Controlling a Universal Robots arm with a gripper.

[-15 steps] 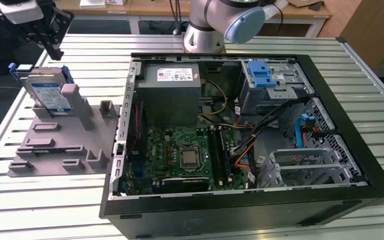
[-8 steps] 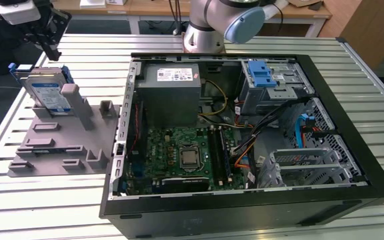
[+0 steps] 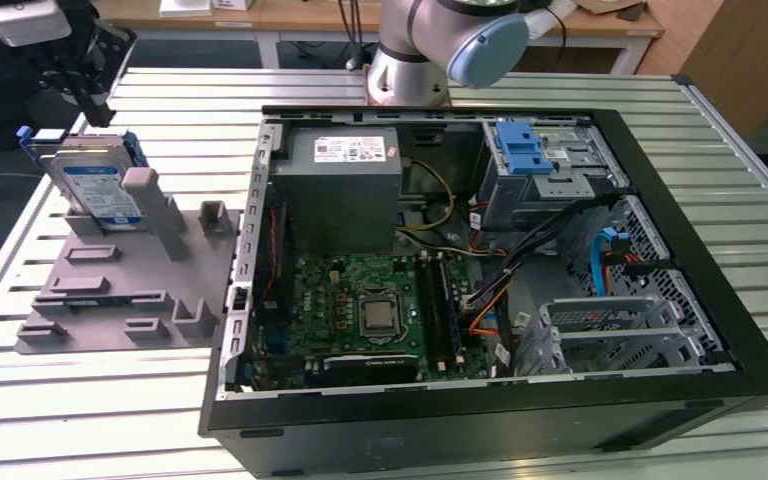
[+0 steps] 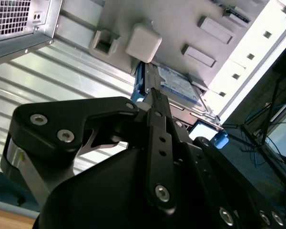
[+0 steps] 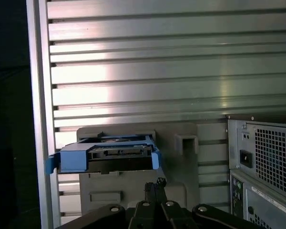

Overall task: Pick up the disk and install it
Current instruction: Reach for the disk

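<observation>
Through my remote feed, the disk point(image 3: 101, 190), a flat silver hard drive in a blue plastic carrier frame, stood on edge in the grey moulded holder point(image 3: 117, 290) at the exterior view's left, leaning back against an upright post. I judged that pose deliberate, since it left the top edge free to be pinched from above. The black claw point(image 3: 91, 105) hung just above that edge without touching it. In the first wrist view the claw point(image 5: 154, 185) had its tips pressed together with nothing between them, and the disk point(image 5: 107, 155) presented its narrow blue-framed end. The open black computer case point(image 3: 704, 300) lay on its side just beside the holder on the slatted aluminium worktop point(image 3: 91, 400). Its interior faced up, which I took as keeping its bays reachable from overhead. The disk was not yet lifted.
</observation>
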